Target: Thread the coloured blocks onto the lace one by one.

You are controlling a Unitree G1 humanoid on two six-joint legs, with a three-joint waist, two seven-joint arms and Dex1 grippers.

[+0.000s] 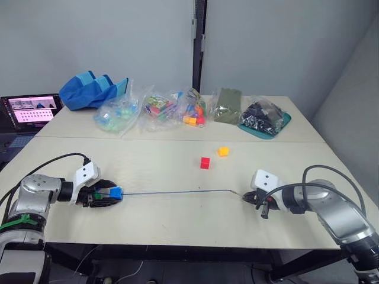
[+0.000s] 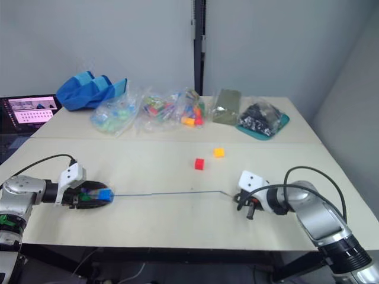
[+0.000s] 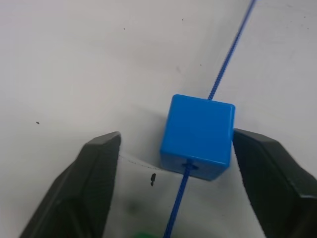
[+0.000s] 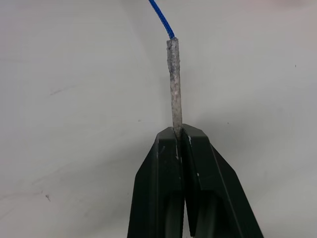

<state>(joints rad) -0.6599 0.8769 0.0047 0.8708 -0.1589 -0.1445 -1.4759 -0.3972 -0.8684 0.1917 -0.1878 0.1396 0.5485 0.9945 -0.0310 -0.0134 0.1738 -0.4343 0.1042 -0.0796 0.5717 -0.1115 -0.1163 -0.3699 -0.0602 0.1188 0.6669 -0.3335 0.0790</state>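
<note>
Two pale panels made up the worktop (image 1: 177, 213), smooth and matte, with a seam running across it. Along the far edge lay a crumpled blue fabric bag (image 1: 95, 90), three clear plastic bags of mixed coloured toys (image 1: 160, 109), an olive-green pouch (image 1: 227, 105) and a teal tray (image 1: 265, 120) holding a bag of dark pieces.

Across the near panel the lace (image 1: 177, 192) stretched almost straight between the two arms, thin, dark blue and braided. It looked limp along its length, so I judged that only the stiff end would push through a block's hole.

At the left end the left hand (image 3: 173, 183) stood spread wide, its black fingers either side of the blue cube (image 3: 198, 136) without clearly touching it. The cube was glossy hard plastic with rounded edges, already on the lace, which ran through its hole. A green piece (image 1: 97, 196) sat just behind it. Such blocks were probably light and slippery, best pinched on two flat faces.

At the right end the right hand (image 4: 181, 134) was pinched tight on the lace's pale, rough, needle-like tip (image 4: 174, 79).

Well apart from both hands, the red cube (image 1: 205, 163) and the orange-yellow cube (image 1: 222, 151) lay loose and near each other mid-worktop, not yet threaded.
</note>
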